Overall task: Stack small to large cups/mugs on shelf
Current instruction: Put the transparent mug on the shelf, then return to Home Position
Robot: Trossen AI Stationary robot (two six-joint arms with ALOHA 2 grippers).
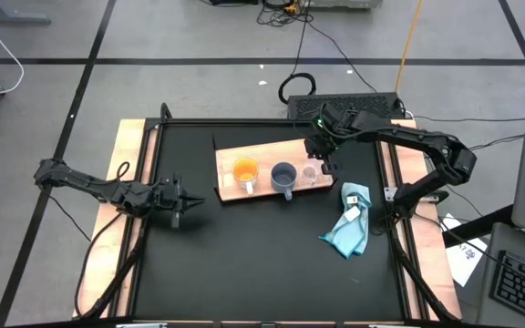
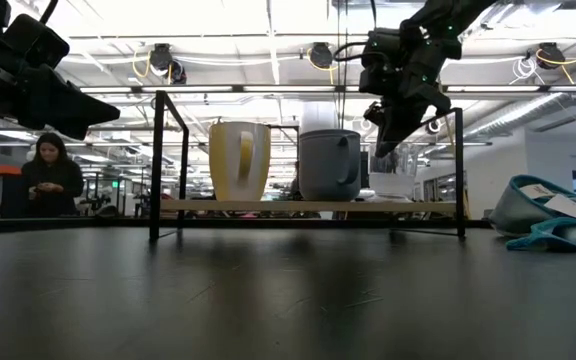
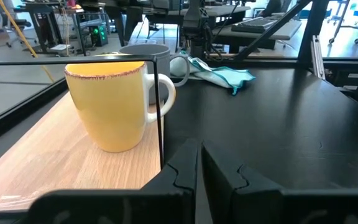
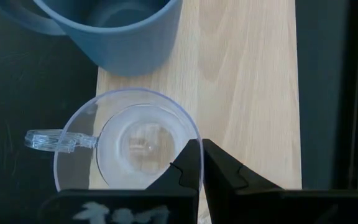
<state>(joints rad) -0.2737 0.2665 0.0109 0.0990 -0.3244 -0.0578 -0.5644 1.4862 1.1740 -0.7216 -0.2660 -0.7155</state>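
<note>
The shelf is a light-brown board (image 1: 264,151) on a black frame, at the far middle of the table. On it stand three upright cups in a row: the orange cup (image 1: 245,170), the blue-grey mug (image 1: 283,175) and the clear cup (image 1: 310,173). My right gripper (image 1: 324,164) is shut. It hangs above the clear cup (image 4: 126,143), pointing down over its rim, and I see no touch. In the low view my right gripper (image 2: 383,148) is well above the board (image 2: 308,206). My left gripper (image 1: 190,202) is shut and empty at the table's left, pointing right, past the front of the shelf.
A light blue cloth (image 1: 346,230) with a white tag lies crumpled on the black tabletop right of the shelf. The shelf's black frame post (image 3: 160,106) stands between my left gripper and the orange cup. A person (image 2: 50,175) sits far behind the table.
</note>
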